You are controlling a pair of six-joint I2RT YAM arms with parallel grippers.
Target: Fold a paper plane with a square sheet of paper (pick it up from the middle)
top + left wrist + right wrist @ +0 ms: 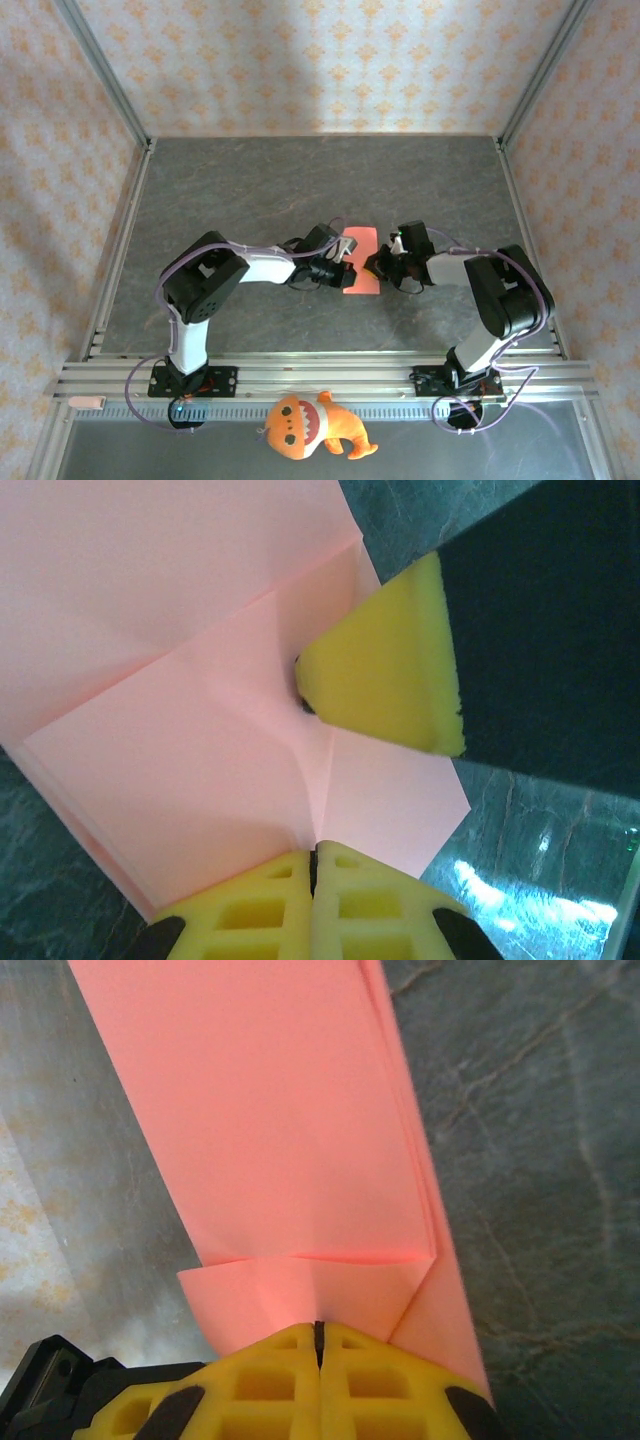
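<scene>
- Paper sheet (360, 258), red-pink, partly folded, sits mid-table between the two grippers; long sides run away from the arm bases.
- Left gripper (343, 265) is on the sheet's left edge. In its wrist view the yellow fingers are pressed together (314, 858), pinching the paper's near edge (200, 780).
- Right gripper (379, 265) is on the right edge. Its fingers are pressed together too (319, 1332), pinching a small folded flap at the strip's end (290, 1160).
- Left wrist view: creases meet near the sheet's middle, and the right gripper's yellow pad (390, 670) touches there. Stacked layer edges show at lower left.
- Right wrist view: layered edges run along the strip's right side.
- Can't tell if the sheet is lifted off the table (300, 180).
- Room: bare tabletop behind and to both sides, out to the wallpapered walls (320, 60).
- Orange plush toy (305, 425) lies in front of the base rail (330, 378), well apart from the paper.
</scene>
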